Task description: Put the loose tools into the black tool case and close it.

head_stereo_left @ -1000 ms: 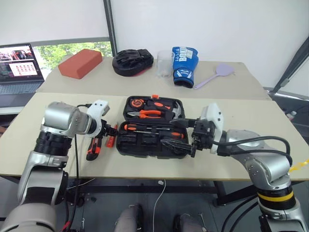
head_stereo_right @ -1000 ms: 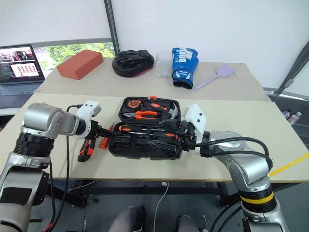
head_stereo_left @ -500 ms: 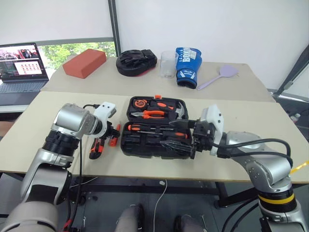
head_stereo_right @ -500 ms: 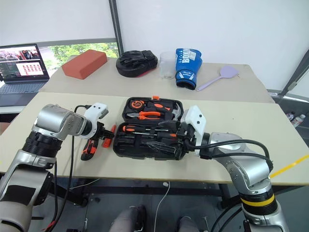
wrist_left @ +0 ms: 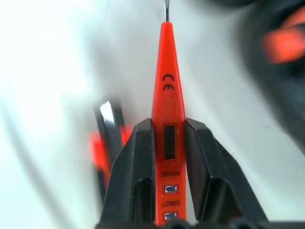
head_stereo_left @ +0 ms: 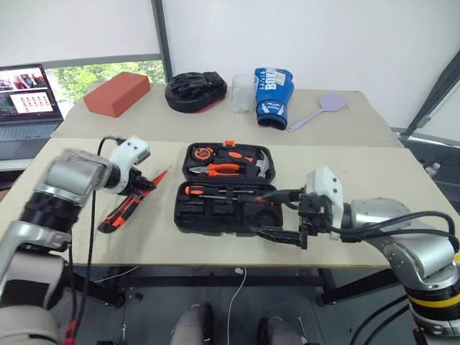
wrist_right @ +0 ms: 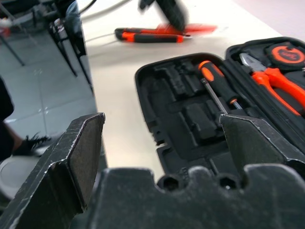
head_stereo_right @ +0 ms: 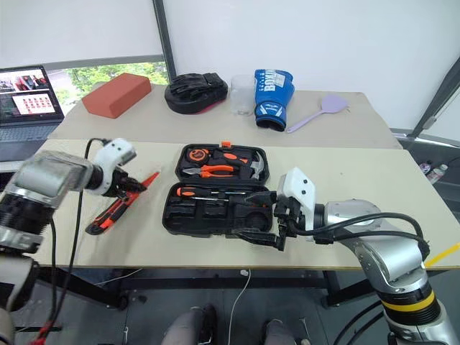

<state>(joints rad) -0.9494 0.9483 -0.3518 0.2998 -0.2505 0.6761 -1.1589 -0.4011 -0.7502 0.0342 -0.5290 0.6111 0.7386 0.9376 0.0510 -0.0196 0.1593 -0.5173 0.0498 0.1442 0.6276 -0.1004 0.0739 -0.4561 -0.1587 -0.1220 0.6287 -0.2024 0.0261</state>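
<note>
The black tool case [head_stereo_left: 188,215] lies open mid-table, its lid flat behind it. A screwdriver [head_stereo_left: 215,192] rests in the front half; pliers [head_stereo_left: 219,169], a tape measure [head_stereo_left: 205,152] and a hammer [head_stereo_left: 260,165] fill the lid. Left of the case, my left gripper [head_stereo_left: 144,185] hangs above the table, shut on the slim orange tester screwdriver [wrist_left: 167,119], whose tip points toward the case. The orange-black utility knife [head_stereo_left: 118,214] lies on the table beneath it. My right gripper [head_stereo_left: 259,213] stands wide open at the case's front right corner, holding nothing.
Along the back table stand a laptop [head_stereo_left: 25,100], a red block [head_stereo_left: 118,93], a round black mitt [head_stereo_left: 195,90], a clear cup [head_stereo_left: 242,93], a blue boxing glove [head_stereo_left: 273,97] and a purple paddle [head_stereo_left: 320,109]. The table's front edge runs just below the case.
My left gripper closed on the tester screwdriver, rolled and lifted it off the table; the utility knife stayed down. My right gripper drew back slightly from over the case. The camera shifted.
</note>
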